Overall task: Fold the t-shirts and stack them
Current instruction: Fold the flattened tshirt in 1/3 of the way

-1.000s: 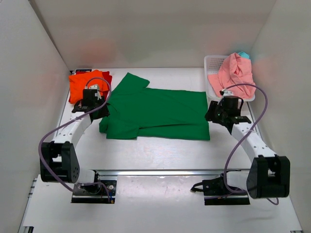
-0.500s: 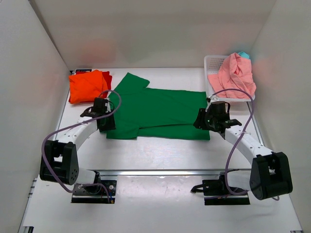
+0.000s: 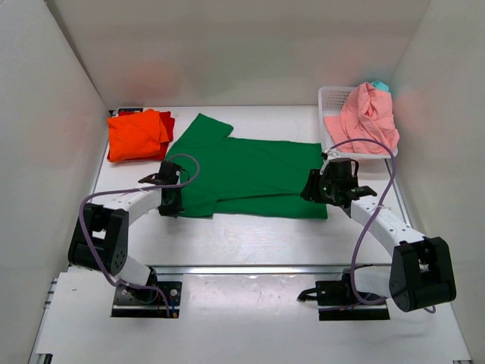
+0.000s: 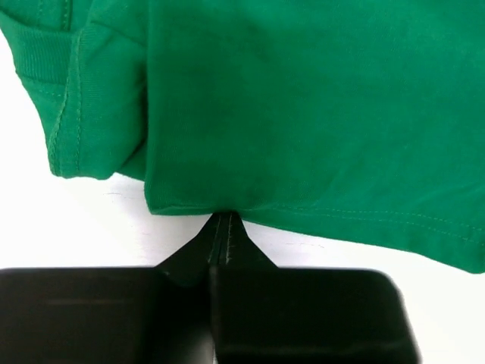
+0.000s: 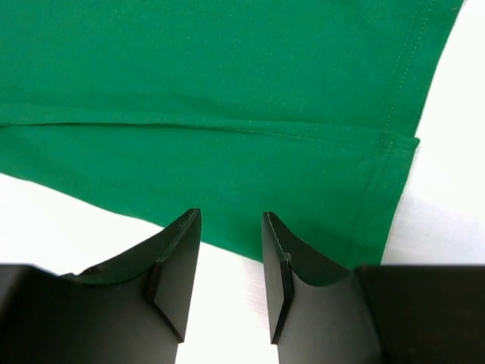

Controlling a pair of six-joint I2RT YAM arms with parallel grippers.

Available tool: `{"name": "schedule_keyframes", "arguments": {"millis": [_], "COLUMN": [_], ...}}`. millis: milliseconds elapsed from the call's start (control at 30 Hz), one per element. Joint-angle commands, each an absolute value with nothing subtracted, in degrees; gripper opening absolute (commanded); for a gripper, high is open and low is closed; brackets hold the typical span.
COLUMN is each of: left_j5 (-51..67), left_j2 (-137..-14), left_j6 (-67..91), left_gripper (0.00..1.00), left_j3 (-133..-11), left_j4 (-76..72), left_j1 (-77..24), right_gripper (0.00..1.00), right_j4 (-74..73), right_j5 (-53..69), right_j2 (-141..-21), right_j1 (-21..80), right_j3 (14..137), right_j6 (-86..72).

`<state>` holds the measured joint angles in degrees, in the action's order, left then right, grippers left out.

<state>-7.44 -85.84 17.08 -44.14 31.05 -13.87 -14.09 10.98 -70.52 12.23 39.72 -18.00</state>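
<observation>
Top view hides both tips; wrist views show left tool (image 4: 225, 226) together at green t-shirt (image 4: 303, 98) hem, right tool (image 5: 231, 220) apart.

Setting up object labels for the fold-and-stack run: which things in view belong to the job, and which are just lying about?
Job:
green t-shirt
orange t-shirt
red t-shirt
pink t-shirt

Lying about:
white basket, holding the pink one
table
</observation>
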Motion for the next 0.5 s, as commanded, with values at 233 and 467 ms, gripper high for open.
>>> {"name": "schedule_keyframes", "arguments": {"millis": [233,467], "left_j5": [-7.2,-6.4], "left_j2": [-81.2,-81.5], "left_j6": [17.8,17.5], "left_gripper": [0.00,0.00], "left_j3": [-48.2,-52.5], "left_j4": [31.6,32.6], "left_j1": [-13.4,-13.0], "right_gripper": [0.34,0.34], "right_j4": [-12.0,-12.0], "right_j5": [11.6,11.3], "right_j2": [-69.7,-70.7], "right_j1": [11.4,11.4], "right_j3": [40.4,41.4], "right_j6": [-17.6,-17.7]}}
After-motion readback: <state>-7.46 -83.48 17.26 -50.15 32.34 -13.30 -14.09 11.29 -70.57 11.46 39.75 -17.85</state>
